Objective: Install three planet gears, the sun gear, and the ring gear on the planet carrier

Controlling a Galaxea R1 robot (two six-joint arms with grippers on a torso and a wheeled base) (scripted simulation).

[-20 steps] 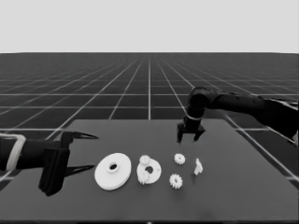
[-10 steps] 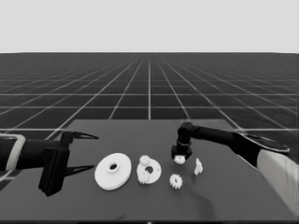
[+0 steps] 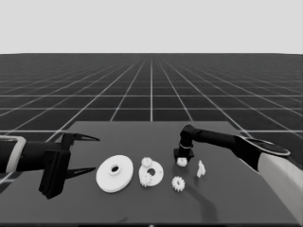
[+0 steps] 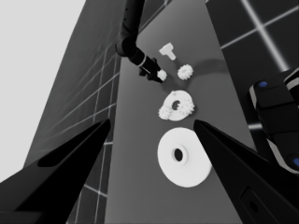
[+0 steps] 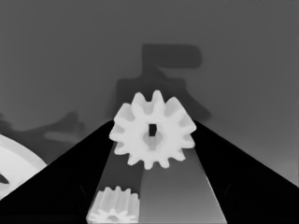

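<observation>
The smaller round part point(image 3: 157, 171), the planet carrier, lies mid-table with two planet gears point(image 3: 147, 162) on it. To its left lies the larger round part point(image 3: 114, 173), the ring gear. My right gripper point(image 3: 182, 157) is down at the table over a third gear point(image 3: 182, 161). In the right wrist view that gear point(image 5: 152, 135) sits between the fingertips, which are closed on its two sides. A fourth gear point(image 3: 178, 183) lies loose nearer the front. My left gripper point(image 3: 96, 154) waits open over the table's left end.
A thin white piece point(image 3: 200, 168) lies just right of the right gripper. In the left wrist view the right arm point(image 4: 133, 32) reaches in over the table toward the gear point(image 4: 162, 74). Dark machinery with blue lights point(image 4: 275, 121) shows past the table's edge.
The right gripper has come down and forward from above the table's back to the loose gear. It has stayed there for the last half second. The left arm has not moved.
</observation>
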